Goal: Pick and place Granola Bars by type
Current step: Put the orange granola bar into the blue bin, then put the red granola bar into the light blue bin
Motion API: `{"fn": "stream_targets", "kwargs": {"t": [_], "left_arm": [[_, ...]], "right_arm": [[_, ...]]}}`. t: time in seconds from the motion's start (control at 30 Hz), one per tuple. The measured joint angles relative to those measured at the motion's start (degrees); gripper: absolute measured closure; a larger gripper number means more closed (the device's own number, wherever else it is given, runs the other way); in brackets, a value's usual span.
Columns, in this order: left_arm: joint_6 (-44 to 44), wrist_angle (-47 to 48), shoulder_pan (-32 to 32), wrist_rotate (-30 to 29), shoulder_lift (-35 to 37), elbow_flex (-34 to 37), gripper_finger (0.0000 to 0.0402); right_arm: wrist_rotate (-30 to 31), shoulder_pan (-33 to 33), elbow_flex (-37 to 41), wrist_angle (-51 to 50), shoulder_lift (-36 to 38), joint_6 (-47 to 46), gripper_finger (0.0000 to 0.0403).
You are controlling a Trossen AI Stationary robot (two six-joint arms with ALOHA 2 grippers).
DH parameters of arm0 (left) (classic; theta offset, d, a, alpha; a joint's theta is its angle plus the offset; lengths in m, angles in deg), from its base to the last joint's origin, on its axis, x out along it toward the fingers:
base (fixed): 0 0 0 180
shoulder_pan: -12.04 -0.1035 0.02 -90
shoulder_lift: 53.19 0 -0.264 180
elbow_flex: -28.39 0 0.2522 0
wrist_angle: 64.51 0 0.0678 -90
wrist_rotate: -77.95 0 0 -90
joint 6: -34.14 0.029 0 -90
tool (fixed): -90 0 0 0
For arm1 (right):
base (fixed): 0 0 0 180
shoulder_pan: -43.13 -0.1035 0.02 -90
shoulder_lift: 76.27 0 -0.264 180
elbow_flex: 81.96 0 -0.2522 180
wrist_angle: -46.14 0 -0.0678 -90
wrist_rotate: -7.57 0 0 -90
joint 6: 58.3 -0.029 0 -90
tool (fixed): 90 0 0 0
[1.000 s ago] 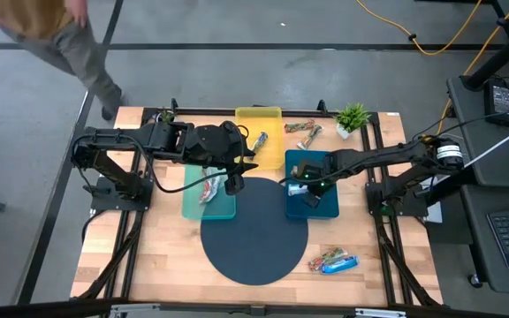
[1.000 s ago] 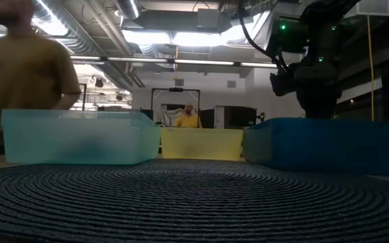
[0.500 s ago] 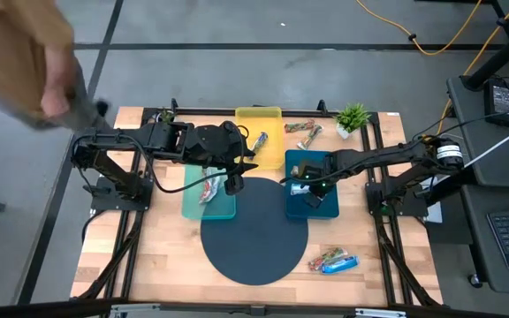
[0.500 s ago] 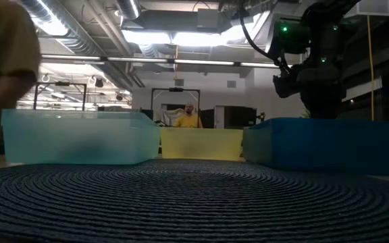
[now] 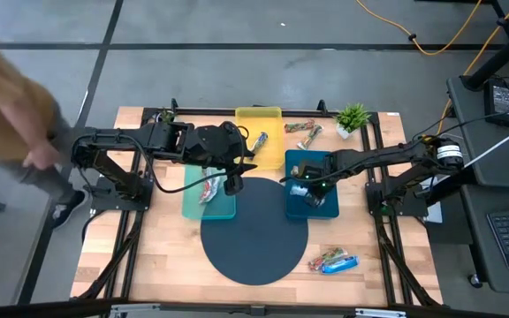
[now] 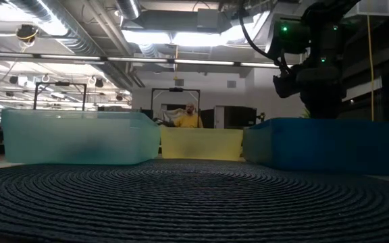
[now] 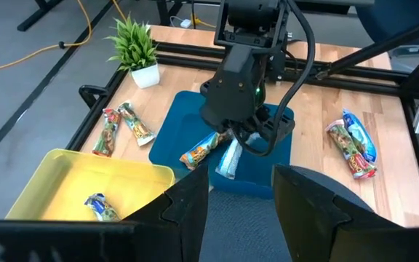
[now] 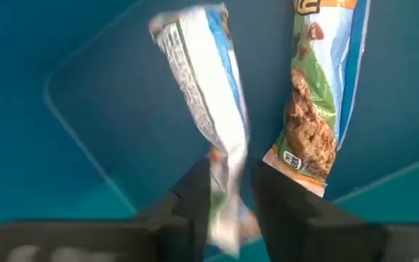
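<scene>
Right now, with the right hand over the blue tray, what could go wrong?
The blue-white bar sits between the right hand's parted fingers over the blue tray; it may snag and lift out as the hand rises. It could also land on the brown-green bar beside it.

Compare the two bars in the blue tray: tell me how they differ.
The blue-white bar sits between the right gripper fingers; the orange-green bar lies free beside it. The blue-white bar's wrapper is pale and plain, the orange-green bar's pictures granola. Both are in the blue tray.
</scene>
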Motion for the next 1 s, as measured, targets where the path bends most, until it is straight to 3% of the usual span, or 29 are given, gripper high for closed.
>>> {"fn": "stream_targets", "kwargs": {"t": [0.23,0.7,1.0], "left_arm": [[0.0,1.8,0.0,0.0,0.0,0.0,0.0258],[1.5,2.1,0.0,-0.2,0.0,0.0,0.0258],[1.5,2.1,0.0,-0.2,0.0,0.0,0.0258]], "right_arm": [[0.0,0.0,-1.0,-1.9,0.3,-0.3,0.0247],[7.0,-0.1,-8.1,-10.3,8.4,-0.3,0.0243],[7.2,-0.5,-10.1,-11.6,14.8,-1.8,0.0243]]}}
